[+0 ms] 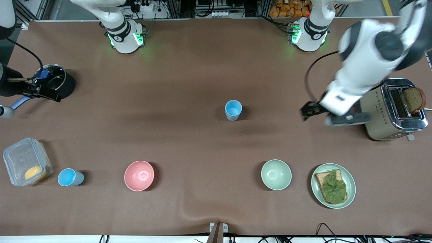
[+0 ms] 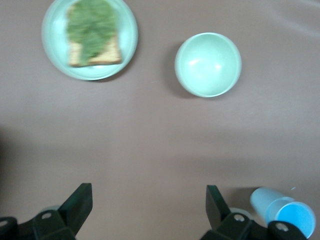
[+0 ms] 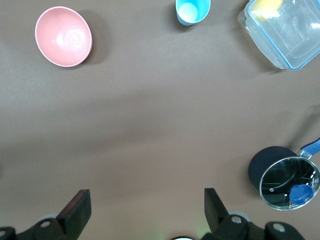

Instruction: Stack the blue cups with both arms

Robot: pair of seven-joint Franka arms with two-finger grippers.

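One blue cup (image 1: 233, 110) stands mid-counter, at about ten o'clock from the pale green bowl (image 1: 276, 174); the other blue cup (image 1: 70, 177) stands between the clear container (image 1: 26, 161) and pink bowl (image 1: 139, 175). The left end effector (image 1: 312, 111) hangs beside the toaster (image 1: 393, 109), fingers wide apart and empty. The right end effector (image 1: 44, 92) waits over the black pot (image 1: 57, 81), spread wide and empty.

Brown table (image 1: 189, 67); metal racks (image 1: 182, 8) along its edge.

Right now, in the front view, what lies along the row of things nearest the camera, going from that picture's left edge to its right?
Clear plastic lidded container with a yellow item inside → light-blue plastic cup → pink round bowl → pale green round bowl → pale green plate carrying toast topped with lettuce.
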